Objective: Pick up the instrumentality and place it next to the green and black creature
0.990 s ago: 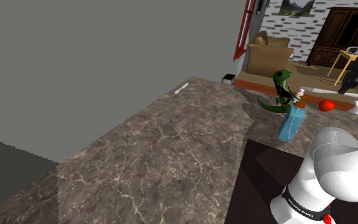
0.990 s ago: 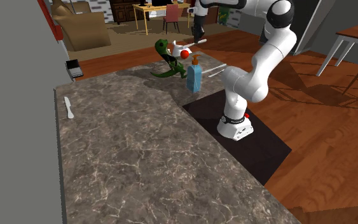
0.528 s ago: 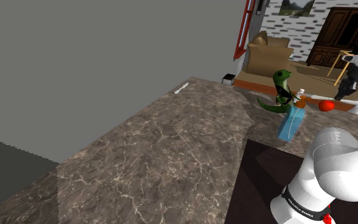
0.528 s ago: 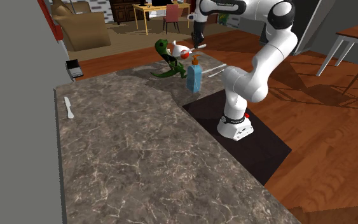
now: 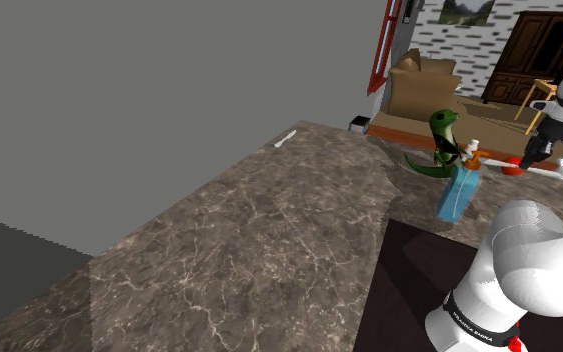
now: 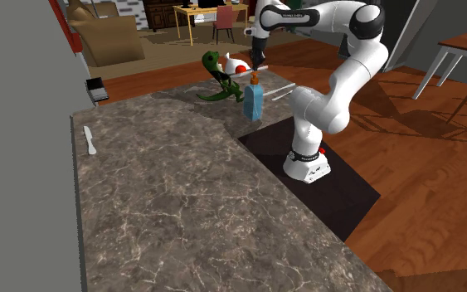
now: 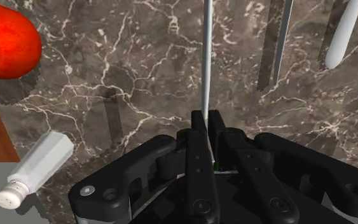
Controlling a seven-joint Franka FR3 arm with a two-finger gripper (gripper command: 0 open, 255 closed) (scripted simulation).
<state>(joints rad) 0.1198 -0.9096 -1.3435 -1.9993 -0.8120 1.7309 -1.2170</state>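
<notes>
Centrally, in the wrist view, the black gripper [image 7: 206, 119] is clenched on a thin pale utensil [image 7: 206, 57]. Its 2 fingers [image 7: 198, 149] press the handle from either side, and the shaft runs straight ahead of the fingertips over the dark, veined marble counter [image 7: 139, 76]. A red apple [image 7: 6, 39] lies off to one side of the shaft. A white capped shaker [image 7: 39, 164] (lying on its side) is closer to the hand on that same side. On the other side, a 2nd white utensil [image 7: 344, 32] lies on the marble, well apart from the held one. In the shoulder view, the gripper hangs near the picture's right edge. The held utensil lies about level there, near the apple and to the right of the green and black creature [image 5: 443, 140]. A blue bottle [image 5: 458, 193] with an orange pump stands just beside the creature, between it and the white arm [image 5: 529, 260]. A 3rd small white utensil [image 5: 285, 138] rests at the counter's far edge, well apart from everything else.
</notes>
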